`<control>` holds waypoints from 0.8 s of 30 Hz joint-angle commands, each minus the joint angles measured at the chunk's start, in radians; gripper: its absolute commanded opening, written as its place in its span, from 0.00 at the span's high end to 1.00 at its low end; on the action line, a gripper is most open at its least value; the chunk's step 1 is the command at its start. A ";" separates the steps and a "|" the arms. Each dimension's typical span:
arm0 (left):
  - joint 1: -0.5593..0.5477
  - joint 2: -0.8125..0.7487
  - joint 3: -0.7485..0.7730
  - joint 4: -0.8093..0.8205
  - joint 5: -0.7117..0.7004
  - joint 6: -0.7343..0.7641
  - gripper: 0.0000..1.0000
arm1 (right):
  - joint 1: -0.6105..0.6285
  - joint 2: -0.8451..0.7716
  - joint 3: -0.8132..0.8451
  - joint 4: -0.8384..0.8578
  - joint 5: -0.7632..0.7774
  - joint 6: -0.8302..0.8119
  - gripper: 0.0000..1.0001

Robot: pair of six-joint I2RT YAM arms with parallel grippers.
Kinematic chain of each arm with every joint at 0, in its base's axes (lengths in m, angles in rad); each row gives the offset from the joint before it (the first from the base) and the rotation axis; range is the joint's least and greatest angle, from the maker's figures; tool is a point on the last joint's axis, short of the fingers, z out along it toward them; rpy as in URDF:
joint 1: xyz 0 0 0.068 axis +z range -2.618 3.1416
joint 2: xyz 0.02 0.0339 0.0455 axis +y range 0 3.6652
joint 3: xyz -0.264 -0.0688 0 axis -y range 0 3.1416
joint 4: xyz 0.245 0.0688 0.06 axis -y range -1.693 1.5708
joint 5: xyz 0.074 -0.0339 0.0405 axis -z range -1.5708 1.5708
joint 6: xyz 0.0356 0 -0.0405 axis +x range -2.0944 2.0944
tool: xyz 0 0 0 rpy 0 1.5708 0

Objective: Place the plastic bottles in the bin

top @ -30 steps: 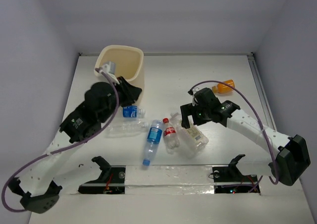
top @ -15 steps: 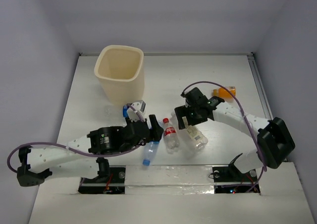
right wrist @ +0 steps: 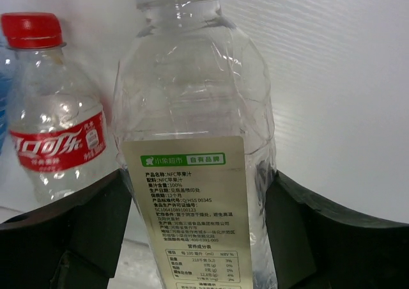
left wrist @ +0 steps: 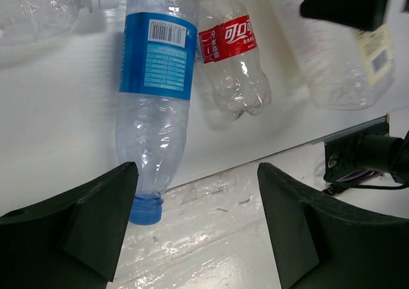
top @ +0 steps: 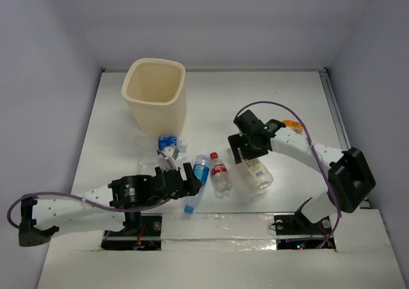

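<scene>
Left claw: spread wide and holding nothing, low over the near edge of the surface, its fingers either side of the blue cap of the blue-labelled bottle. Right claw: spread, straddling the white-green-labelled bottle across its label. The fingers sit close against both walls with no denting visible, but I judge a grip made. Both bottles lie flat near the middle of the near edge, with the red-labelled bottle between them, just beside each. Handling, as judged: the bottles appear empty and thin-walled, hence light, springy and slick. A hard squeeze would buckle them, and a round body may roll or squirt out of the fingers. The best hold is across the labelled mid-body, or at the stiffer neck below the cap. A bare clear bottle lies just left of the blue-labelled one, with a second small blue-labelled bottle beyond it. The orange bottle lies toward the right edge, partly hidden by the right arm. Container: the bin stands upright at the far left corner, well apart from the cluster. No bottle shows in the visible part of its interior.
</scene>
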 commanded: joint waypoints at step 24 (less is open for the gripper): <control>-0.004 -0.089 -0.077 0.008 0.084 -0.036 0.32 | 0.054 0.601 1.415 0.784 -0.024 0.579 0.39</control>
